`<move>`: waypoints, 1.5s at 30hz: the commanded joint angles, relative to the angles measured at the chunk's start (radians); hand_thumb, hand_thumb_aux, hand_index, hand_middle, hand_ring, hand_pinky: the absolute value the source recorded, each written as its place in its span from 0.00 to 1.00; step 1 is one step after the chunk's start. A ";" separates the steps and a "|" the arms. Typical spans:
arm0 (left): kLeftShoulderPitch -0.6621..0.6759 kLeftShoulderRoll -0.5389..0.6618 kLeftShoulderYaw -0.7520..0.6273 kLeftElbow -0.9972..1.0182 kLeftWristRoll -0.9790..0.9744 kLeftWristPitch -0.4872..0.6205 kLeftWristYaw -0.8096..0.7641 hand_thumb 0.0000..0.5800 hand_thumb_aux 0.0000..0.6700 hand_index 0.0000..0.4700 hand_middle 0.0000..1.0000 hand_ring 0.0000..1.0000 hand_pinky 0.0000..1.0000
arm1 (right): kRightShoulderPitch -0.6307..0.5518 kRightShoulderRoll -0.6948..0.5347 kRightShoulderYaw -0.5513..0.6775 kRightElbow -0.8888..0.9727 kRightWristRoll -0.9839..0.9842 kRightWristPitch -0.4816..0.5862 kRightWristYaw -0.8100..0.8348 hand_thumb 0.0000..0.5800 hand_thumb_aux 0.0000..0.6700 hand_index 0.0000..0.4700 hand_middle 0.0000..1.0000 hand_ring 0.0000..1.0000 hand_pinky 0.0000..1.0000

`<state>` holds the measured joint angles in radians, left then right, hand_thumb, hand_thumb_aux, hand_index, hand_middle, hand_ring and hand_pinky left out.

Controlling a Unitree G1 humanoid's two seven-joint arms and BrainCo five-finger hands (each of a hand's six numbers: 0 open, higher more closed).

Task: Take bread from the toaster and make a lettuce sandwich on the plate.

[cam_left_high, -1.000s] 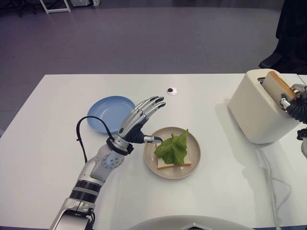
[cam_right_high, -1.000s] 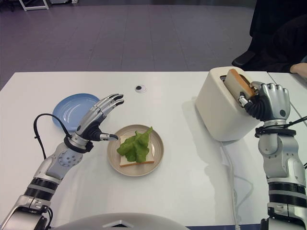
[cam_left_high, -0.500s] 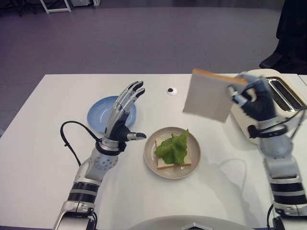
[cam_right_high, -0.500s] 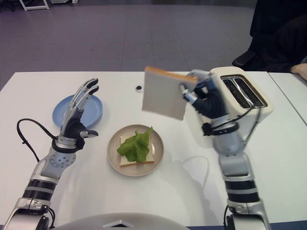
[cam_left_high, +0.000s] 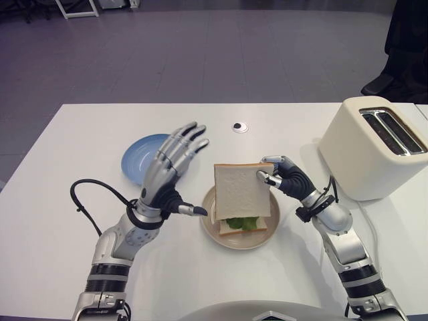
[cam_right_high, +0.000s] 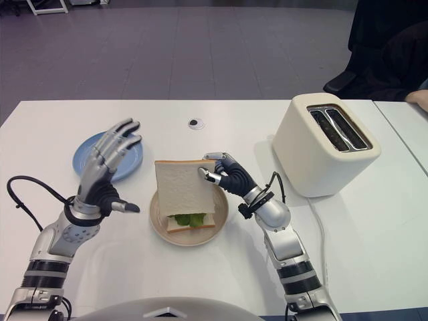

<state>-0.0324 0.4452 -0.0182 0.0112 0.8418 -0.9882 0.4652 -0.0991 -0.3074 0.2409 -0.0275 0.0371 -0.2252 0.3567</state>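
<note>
The right hand (cam_left_high: 289,180) has the square slice of white bread (cam_left_high: 241,190) pinched by its upper right corner, fingers curled tight around the crust. The slice hangs nearly upright over the round beige plate (cam_left_high: 257,242), its lower edge down among the green lettuce leaves (cam_left_high: 242,223); whether it touches them, I cannot tell. Under the lettuce lies a second slice of white bread (cam_left_high: 242,231), flat on the plate.

Over on the other side, the left hand (cam_left_high: 164,177) is wide open and holds nothing: fingers spread and pointing up and away, thumb stretched toward the beige plate's rim, just beside it. It hovers above the white worktop (cam_left_high: 67,200), between the beige plate and the empty light-blue plate (cam_left_high: 137,157) behind it. A black cable (cam_left_high: 87,194) loops out from its wrist.

The cream two-slot toaster (cam_left_high: 364,157) stands at the right of the worktop, well apart from the plate. A small round black-and-white disc (cam_left_high: 239,126) sits further back, near the worktop's far edge.
</note>
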 commanded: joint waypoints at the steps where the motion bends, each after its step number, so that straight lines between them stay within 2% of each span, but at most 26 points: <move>1: 0.042 0.026 -0.115 -0.098 0.145 -0.031 -0.072 0.12 0.06 0.06 0.00 0.00 0.00 | -0.042 0.002 0.009 0.114 -0.088 -0.023 -0.017 1.00 1.00 1.00 1.00 1.00 1.00; 3: 0.040 0.040 -0.165 -0.109 0.175 -0.036 -0.110 0.46 0.27 0.27 0.00 0.00 0.00 | -0.067 0.008 0.028 0.205 -0.159 -0.062 -0.046 1.00 1.00 1.00 1.00 1.00 1.00; 5: 0.030 0.061 -0.208 -0.061 0.163 -0.025 -0.163 0.61 0.38 0.38 0.00 0.00 0.00 | -0.086 0.012 0.047 0.288 -0.222 -0.101 -0.076 1.00 1.00 1.00 1.00 1.00 1.00; 6: 0.031 0.074 -0.232 -0.030 0.140 -0.015 -0.205 0.59 0.36 0.36 0.00 0.00 0.00 | -0.086 0.013 0.054 0.313 -0.245 -0.119 -0.088 1.00 1.00 1.00 1.00 1.00 1.00; 8: 0.033 0.096 -0.267 0.019 0.085 0.003 -0.278 0.75 0.50 0.50 0.00 0.00 0.00 | -0.082 0.013 0.062 0.336 -0.274 -0.145 -0.102 1.00 1.00 1.00 1.00 1.00 1.00; 14: 0.054 0.136 -0.363 0.180 -0.181 0.051 -0.509 0.80 0.55 0.55 0.00 0.00 0.00 | -0.080 0.019 0.071 0.349 -0.313 -0.183 -0.119 1.00 1.00 1.00 1.00 1.00 1.00; 18: 0.072 0.146 -0.397 0.232 -0.401 0.074 -0.632 0.75 0.50 0.50 0.00 0.00 0.00 | -0.081 0.020 0.054 0.328 -0.319 -0.185 -0.132 1.00 1.00 1.00 0.97 0.97 0.97; 19: 0.076 0.149 -0.404 0.241 -0.445 0.077 -0.661 0.70 0.45 0.45 0.00 0.00 0.00 | -0.084 0.021 0.044 0.320 -0.317 -0.187 -0.141 1.00 1.00 1.00 0.77 0.77 0.77; 20: 0.083 0.151 -0.410 0.244 -0.489 0.082 -0.689 0.67 0.42 0.42 0.00 0.00 0.00 | -0.087 0.021 0.031 0.310 -0.315 -0.197 -0.154 0.58 0.35 0.35 0.00 0.00 0.00; 21: 0.090 0.155 -0.417 0.243 -0.533 0.087 -0.718 0.59 0.36 0.36 0.00 0.00 0.00 | -0.093 0.021 0.005 0.287 -0.305 -0.211 -0.174 0.00 0.00 0.00 0.00 0.00 0.00; 25: 0.118 0.170 -0.426 0.224 -0.656 0.106 -0.810 0.51 0.30 0.30 0.00 0.00 0.00 | -0.116 0.012 -0.175 0.171 -0.311 -0.260 -0.358 0.00 0.00 0.00 0.00 0.00 0.00; 27: 0.123 0.174 -0.404 0.201 -0.692 0.102 -0.826 0.48 0.28 0.28 0.00 0.00 0.00 | -0.082 0.004 -0.181 0.154 -0.362 -0.292 -0.395 0.00 0.00 0.00 0.00 0.00 0.00; 28: 0.122 0.173 -0.393 0.174 -0.725 0.100 -0.833 0.51 0.30 0.30 0.00 0.00 0.00 | -0.063 -0.003 -0.178 0.152 -0.381 -0.307 -0.403 0.00 0.00 0.00 0.00 0.00 0.00; 29: 0.120 0.171 -0.385 0.144 -0.770 0.098 -0.842 0.62 0.38 0.38 0.00 0.00 0.00 | -0.048 -0.009 -0.179 0.143 -0.387 -0.315 -0.405 0.00 0.00 0.00 0.00 0.00 0.00; 31: 0.109 0.156 -0.363 0.054 -0.910 0.100 -0.851 0.75 0.50 0.50 0.00 0.00 0.00 | -0.025 -0.020 -0.185 0.120 -0.383 -0.324 -0.395 0.00 0.00 0.00 0.00 0.00 0.00; 32: 0.102 0.145 -0.346 0.010 -0.986 0.106 -0.850 0.68 0.43 0.43 0.00 0.00 0.00 | -0.017 -0.026 -0.183 0.110 -0.378 -0.332 -0.386 0.00 0.00 0.00 0.00 0.00 0.00; 35: 0.084 0.122 -0.279 -0.125 -1.242 0.164 -0.859 0.32 0.17 0.17 0.00 0.00 0.00 | 0.018 -0.046 -0.160 0.071 -0.337 -0.354 -0.328 0.00 0.00 0.00 0.04 0.04 0.04; 36: 0.102 0.137 -0.272 -0.185 -1.343 0.200 -0.889 0.15 0.08 0.08 0.00 0.00 0.00 | 0.042 -0.063 -0.139 0.039 -0.282 -0.361 -0.270 0.59 0.36 0.36 0.44 0.44 0.44; 37: 0.136 0.164 -0.279 -0.241 -1.433 0.239 -0.942 0.45 0.26 0.26 0.00 0.00 0.00 | 0.071 -0.084 -0.115 0.005 -0.215 -0.372 -0.206 0.99 0.88 0.88 0.73 0.73 0.73; 38: 0.182 0.202 -0.295 -0.293 -1.507 0.274 -1.015 0.76 0.51 0.51 0.00 0.00 0.00 | 0.106 -0.113 -0.080 -0.039 -0.129 -0.383 -0.129 1.00 1.00 1.00 0.91 0.91 0.91; 39: 0.242 0.247 -0.318 -0.328 -1.553 0.297 -1.109 0.96 0.79 0.79 0.00 0.00 0.00 | 0.153 -0.157 -0.031 -0.099 -0.033 -0.398 -0.040 1.00 1.00 1.00 1.00 1.00 1.00; 40: 0.299 0.287 -0.340 -0.350 -1.582 0.322 -1.196 1.00 1.00 1.00 0.00 0.00 0.00 | 0.202 -0.204 0.020 -0.157 0.062 -0.412 0.049 1.00 1.00 1.00 1.00 1.00 1.00; 42: 0.383 0.318 -0.361 -0.343 -1.568 0.350 -1.301 1.00 1.00 1.00 0.62 0.62 0.62 | 0.291 -0.311 0.134 -0.251 0.196 -0.446 0.229 1.00 1.00 1.00 1.00 1.00 1.00; 43: 0.405 0.316 -0.359 -0.332 -1.549 0.363 -1.327 1.00 1.00 1.00 0.87 0.87 0.87 | 0.322 -0.354 0.179 -0.280 0.235 -0.459 0.305 1.00 1.00 1.00 1.00 1.00 1.00; 44: 0.421 0.312 -0.353 -0.326 -1.538 0.376 -1.346 1.00 1.00 1.00 1.00 1.00 1.00 | 0.349 -0.397 0.219 -0.299 0.260 -0.477 0.376 1.00 1.00 1.00 1.00 1.00 1.00; 45: 0.441 0.310 -0.350 -0.322 -1.515 0.383 -1.364 1.00 1.00 1.00 1.00 1.00 1.00 | 0.370 -0.438 0.252 -0.313 0.272 -0.487 0.440 1.00 1.00 1.00 1.00 1.00 1.00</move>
<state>0.3773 0.7506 -0.3761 -0.3257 -0.7134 -0.6283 -0.8675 0.2365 -0.6736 0.4397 -0.3121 0.2756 -0.6941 0.6927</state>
